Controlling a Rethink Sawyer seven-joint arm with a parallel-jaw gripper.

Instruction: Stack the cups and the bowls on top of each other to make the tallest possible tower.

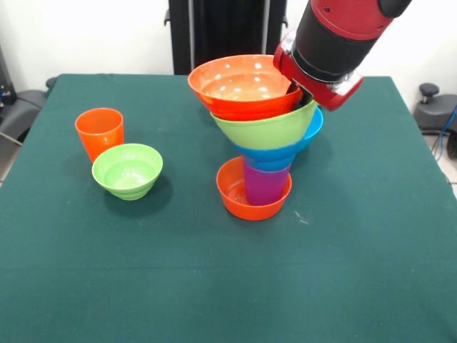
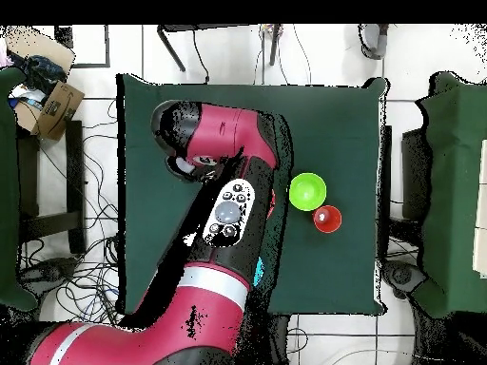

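As seen from the front, nearest: small orange bowl [image 1: 235, 194] on green table [image 1: 357, 271], base of the tower [image 1: 265, 136]. Standing inside it, purple cup [image 1: 265, 184]. Stacked on cup, dark blue bowl [image 1: 268, 156], then large lime green bowl [image 1: 268, 130], then large orange bowl [image 1: 241, 87] on top, tilted with its opening toward camera. Light blue bowl showing at right is behind tower, not in it. Tower near table centre, widening upward like a funnel.

Left of tower and well apart, small lime green bowl [image 1: 127, 170], upright, empty. Just behind it and almost touching, orange cup [image 1: 99, 132], upright, further left.

Farthest, red and black arm [image 1: 335, 36] coming down from upper right, gripper [image 1: 300, 93] at far right rim of top bowls, plainly visible; cannot tell whether open or closed, but seemingly gripping the rim of the top orange bowl.

From overhead, tower hidden under arm; small green bowl [image 2: 307, 190] and orange cup [image 2: 327, 220] side by side, clear of arm.
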